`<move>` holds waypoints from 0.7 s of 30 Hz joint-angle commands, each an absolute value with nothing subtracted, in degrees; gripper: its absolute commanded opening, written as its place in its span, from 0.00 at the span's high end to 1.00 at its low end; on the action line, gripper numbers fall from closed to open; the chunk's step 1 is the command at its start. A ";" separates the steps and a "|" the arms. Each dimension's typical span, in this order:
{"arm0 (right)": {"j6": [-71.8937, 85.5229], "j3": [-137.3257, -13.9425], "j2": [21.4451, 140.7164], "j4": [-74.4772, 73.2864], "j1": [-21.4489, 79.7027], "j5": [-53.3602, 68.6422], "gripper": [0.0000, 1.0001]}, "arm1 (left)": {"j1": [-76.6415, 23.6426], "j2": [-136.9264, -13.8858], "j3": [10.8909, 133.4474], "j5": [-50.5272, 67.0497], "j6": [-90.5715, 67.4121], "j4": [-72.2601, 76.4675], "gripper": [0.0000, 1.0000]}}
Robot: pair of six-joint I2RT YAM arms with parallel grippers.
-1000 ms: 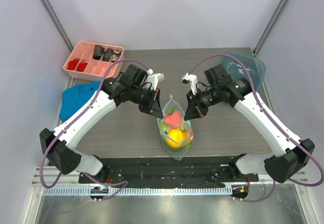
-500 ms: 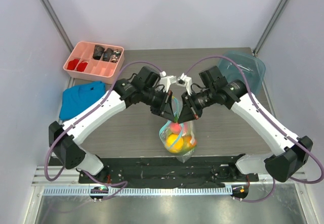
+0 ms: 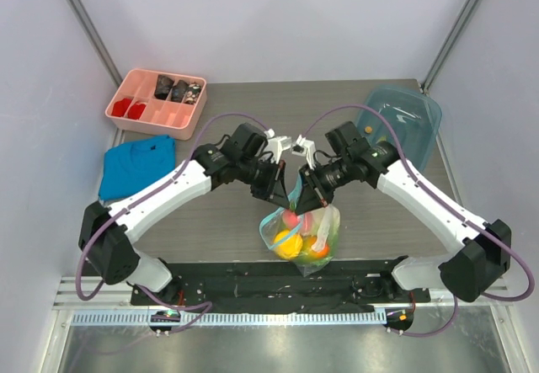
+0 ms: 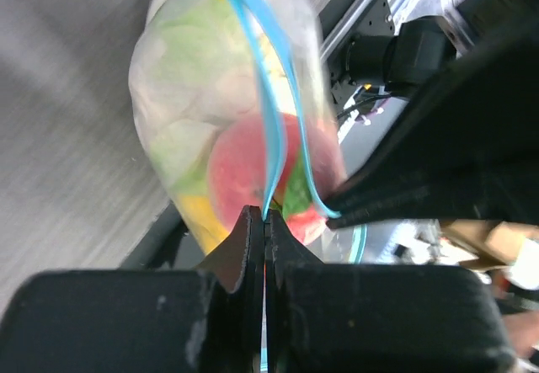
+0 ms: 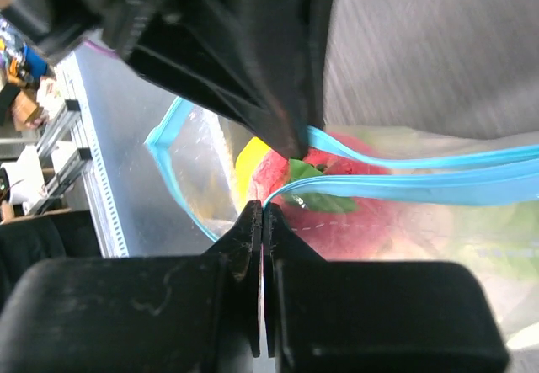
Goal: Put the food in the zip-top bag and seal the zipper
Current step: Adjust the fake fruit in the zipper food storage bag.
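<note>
Pinching the zipper [image 4: 269,129] from opposite sides, the left tool [image 3: 280,189] and the right tool [image 3: 301,194] meet almost tip to tip above the near half of the worktop [image 3: 219,129]; each is clamped flat on a blue lip, with no gap showing between its jaws in either wrist view. The zip-top bag [image 3: 307,234] hangs from that shared grip and trails toward the near edge; whether its bottom rests on anything I cannot tell. The food is inside: a red fruit [image 4: 244,167] sits just under the mouth, the cabbage [image 4: 194,70] beyond it, a yellow fruit [image 3: 289,242] lower down. The strip's long axis runs straight ahead of the left tool and off to the side of the right one; the two lips stand apart near the tips and draw together farther along. Neither arm is nearer, as both are already on it. Sealing likely means bringing the lips together here, then running one tool along that axis.
</note>
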State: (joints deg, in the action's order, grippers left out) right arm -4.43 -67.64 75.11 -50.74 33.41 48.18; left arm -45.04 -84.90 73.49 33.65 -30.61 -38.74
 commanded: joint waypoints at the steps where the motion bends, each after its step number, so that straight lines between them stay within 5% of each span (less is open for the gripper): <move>1: -4.58 -72.85 72.52 -49.84 32.61 46.32 0.99 | -45.62 -81.29 82.77 34.45 -26.20 -40.49 1.00; 21: 34.71 -57.31 66.10 -14.95 32.70 39.29 0.99 | -45.53 -84.73 85.52 39.99 -21.28 -45.09 0.82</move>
State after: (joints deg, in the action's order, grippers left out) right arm 23.16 -57.84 68.71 -29.76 32.77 40.91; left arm -44.99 -86.65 86.32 36.58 -23.59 -45.74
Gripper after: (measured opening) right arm 0.017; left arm 0.154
